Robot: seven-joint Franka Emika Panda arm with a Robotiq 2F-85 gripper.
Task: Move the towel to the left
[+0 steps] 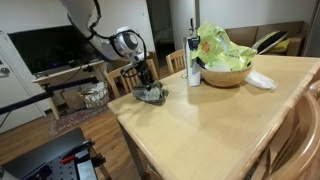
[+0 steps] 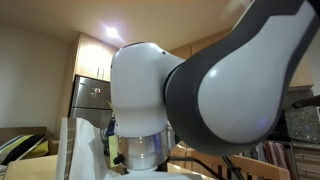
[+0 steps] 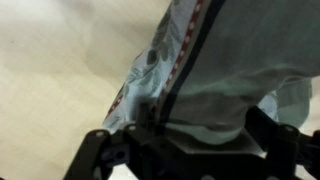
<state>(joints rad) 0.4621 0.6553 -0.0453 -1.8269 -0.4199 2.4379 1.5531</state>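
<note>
The towel (image 1: 152,95) is a crumpled pale cloth with a dark and red striped border. It lies near the left corner of the wooden table (image 1: 210,120) in an exterior view. My gripper (image 1: 148,78) points straight down onto it. In the wrist view the towel (image 3: 220,60) fills most of the picture, and a bunched fold sits between the two dark fingers of my gripper (image 3: 195,125), which is open. The other exterior view shows mostly the arm's white and grey body (image 2: 200,90); the towel is hidden there.
A wooden bowl with green contents (image 1: 222,65) and a bottle (image 1: 193,60) stand at the table's back. A white cloth (image 1: 262,80) lies beside the bowl. Chairs (image 1: 135,72) stand behind the table's left edge, with a black stand (image 1: 60,155) on the floor.
</note>
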